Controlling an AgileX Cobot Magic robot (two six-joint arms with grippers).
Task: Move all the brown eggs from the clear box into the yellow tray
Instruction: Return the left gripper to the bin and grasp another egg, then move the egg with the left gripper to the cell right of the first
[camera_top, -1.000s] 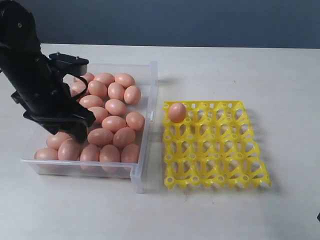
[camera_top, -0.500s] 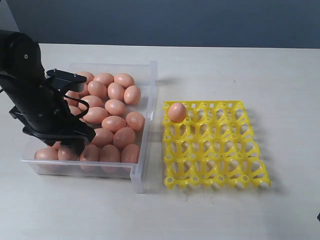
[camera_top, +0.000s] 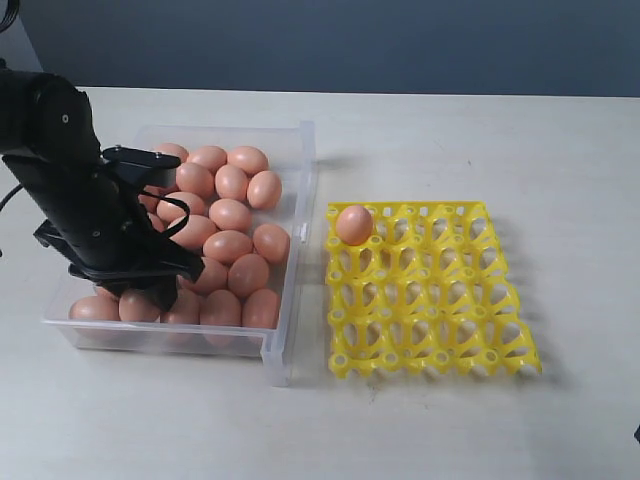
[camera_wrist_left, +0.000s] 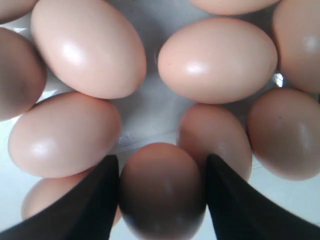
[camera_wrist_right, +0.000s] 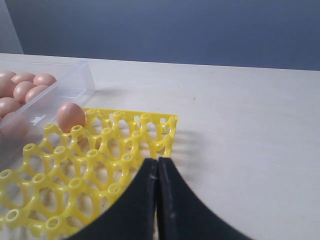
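Exterior view: the clear box (camera_top: 290, 310) of brown eggs (camera_top: 231, 214) sits on the surface at 9 o'clock from the yellow tray (camera_top: 432, 300); a lone egg (camera_top: 353, 224) fills the tray's 10 o'clock corner cup. Left wrist view: the left pincer (camera_wrist_left: 161, 159) is narrowed, fingers (camera_wrist_left: 100, 200) against one shadowed egg (camera_wrist_left: 162, 195). Right wrist view: the right pincer (camera_wrist_right: 158, 162) is closed, empty.

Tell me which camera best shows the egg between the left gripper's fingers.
Left wrist view: the egg sits between the left gripper's fingers, close up. In the exterior view the arm hides it; the right wrist view faces the yellow tray.
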